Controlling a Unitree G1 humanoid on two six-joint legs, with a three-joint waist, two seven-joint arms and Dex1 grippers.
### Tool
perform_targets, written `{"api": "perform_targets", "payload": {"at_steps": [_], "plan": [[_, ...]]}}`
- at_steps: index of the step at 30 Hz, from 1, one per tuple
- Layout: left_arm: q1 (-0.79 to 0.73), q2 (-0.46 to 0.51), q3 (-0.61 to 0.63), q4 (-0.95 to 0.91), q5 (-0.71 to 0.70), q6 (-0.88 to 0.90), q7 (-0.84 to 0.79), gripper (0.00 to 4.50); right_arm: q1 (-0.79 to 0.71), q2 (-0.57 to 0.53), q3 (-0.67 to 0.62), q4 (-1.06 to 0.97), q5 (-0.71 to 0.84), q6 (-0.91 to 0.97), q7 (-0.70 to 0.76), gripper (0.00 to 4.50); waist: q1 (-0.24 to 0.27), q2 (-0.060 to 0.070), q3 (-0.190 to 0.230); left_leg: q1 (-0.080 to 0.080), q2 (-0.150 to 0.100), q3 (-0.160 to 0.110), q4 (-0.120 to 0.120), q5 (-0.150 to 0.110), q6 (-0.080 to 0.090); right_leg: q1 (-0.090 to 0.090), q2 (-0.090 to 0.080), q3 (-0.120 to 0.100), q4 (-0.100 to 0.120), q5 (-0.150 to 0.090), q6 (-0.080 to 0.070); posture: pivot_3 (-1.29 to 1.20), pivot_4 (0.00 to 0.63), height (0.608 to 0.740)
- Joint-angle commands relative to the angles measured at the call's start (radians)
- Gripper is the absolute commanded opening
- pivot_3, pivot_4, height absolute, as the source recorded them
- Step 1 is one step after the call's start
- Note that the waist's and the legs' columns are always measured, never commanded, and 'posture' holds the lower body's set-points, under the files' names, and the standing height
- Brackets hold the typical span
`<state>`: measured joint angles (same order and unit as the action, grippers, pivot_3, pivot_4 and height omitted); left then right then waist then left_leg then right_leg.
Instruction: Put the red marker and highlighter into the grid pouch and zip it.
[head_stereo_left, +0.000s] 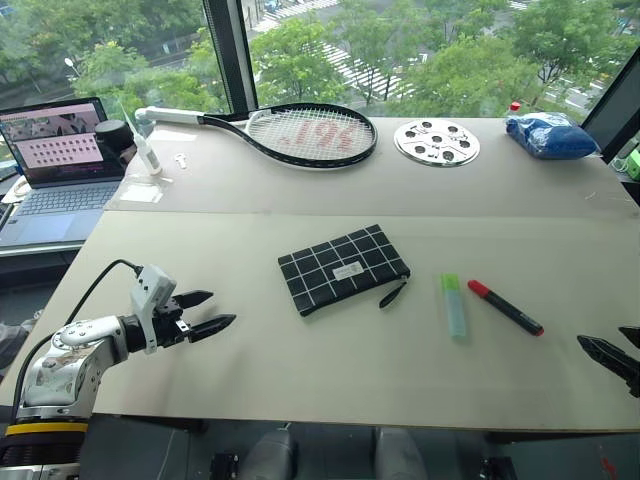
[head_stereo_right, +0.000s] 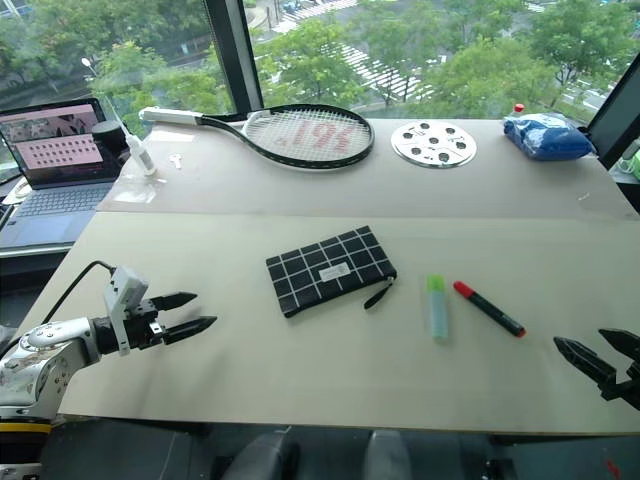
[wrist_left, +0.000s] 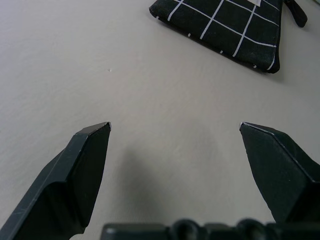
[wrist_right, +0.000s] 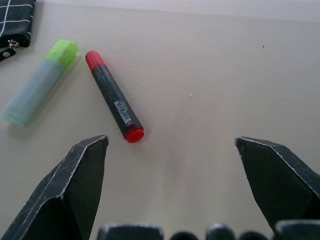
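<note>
Pouch first: from the head cameras we are seeing the grid pouch lying flat near the middle of the worktop, its zipper strap trailing toward the highlighter. The highlighter is lying just beside the red marker, apart from it, both toward the worktop's right edge. Our left gripper is hovering over the near left part of the worktop, jaws spread wide and holding nothing, well apart from the pouch. Our right gripper is poking in at the near right corner, jaws also gaping and empty. A tennis racket, a perforated metal disc and a blue bag are sitting along the far edge, with a laptop beyond the far left corner.

Through the left wrist camera we are looking between wide-open fingers at bare worktop, a corner of the pouch beyond them.

Through the right wrist camera we are seeing the marker and highlighter ahead of the parted, empty fingers.
</note>
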<state>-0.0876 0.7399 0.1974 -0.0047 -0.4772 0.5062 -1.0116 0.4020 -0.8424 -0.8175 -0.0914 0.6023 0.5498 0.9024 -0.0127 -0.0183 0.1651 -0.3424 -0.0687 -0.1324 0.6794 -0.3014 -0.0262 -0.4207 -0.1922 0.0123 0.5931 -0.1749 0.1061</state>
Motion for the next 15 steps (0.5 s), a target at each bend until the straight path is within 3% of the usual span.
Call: {"api": "perform_targets", "payload": {"at_steps": [1, 5, 8, 11, 15], "plan": [[-0.046, 0.036, -0.010, -0.010, -0.025, 0.054, -0.030, 4.46, -0.017, 0.009, -0.011, -0.038, 0.008, 0.006, -0.022, 4.50, 0.000, 0.000, 0.000, 0.000, 0.000, 0.000, 0.000, 0.000, 0.000, 0.000, 0.000, 0.000, 0.000, 0.000, 0.000, 0.00, 0.150, 0.740], [-0.107, 0.082, -0.048, 0.010, -0.046, 0.127, -0.105, 4.46, -0.076, 0.016, 0.021, -0.039, 0.012, 0.011, -0.061, 4.50, 0.000, -0.002, 0.001, 0.000, 0.001, 0.000, 0.000, 0.000, 0.000, 0.000, 0.001, 0.000, 0.000, 0.000, 0.000, 0.00, 0.150, 0.740], [-0.144, 0.106, -0.126, 0.049, 0.081, 0.006, -0.096, 4.46, -0.131, 0.011, 0.027, -0.096, 0.084, 0.058, -0.059, 4.50, 0.000, -0.001, 0.001, 0.000, 0.001, 0.000, 0.000, 0.000, 0.000, 0.000, 0.001, 0.000, 0.000, 0.000, 0.000, 0.00, 0.150, 0.740], [-0.176, 0.124, -0.183, 0.066, 0.167, -0.094, -0.102, 4.50, -0.191, 0.005, 0.055, -0.155, 0.141, 0.107, -0.064, 3.81, -0.004, -0.001, 0.001, 0.000, 0.001, 0.000, 0.000, 0.000, 0.000, 0.000, 0.002, 0.001, 0.000, 0.002, -0.003, 0.00, 0.150, 0.740], [-0.221, 0.137, -0.241, 0.085, 0.259, -0.222, -0.119, 4.50, -0.272, -0.002, 0.163, -0.234, 0.179, 0.141, -0.057, 2.36, -0.001, -0.002, 0.001, -0.001, 0.004, 0.000, 0.000, 0.000, 0.000, -0.001, 0.005, 0.001, -0.001, 0.002, -0.004, 0.00, 0.150, 0.740]]}}
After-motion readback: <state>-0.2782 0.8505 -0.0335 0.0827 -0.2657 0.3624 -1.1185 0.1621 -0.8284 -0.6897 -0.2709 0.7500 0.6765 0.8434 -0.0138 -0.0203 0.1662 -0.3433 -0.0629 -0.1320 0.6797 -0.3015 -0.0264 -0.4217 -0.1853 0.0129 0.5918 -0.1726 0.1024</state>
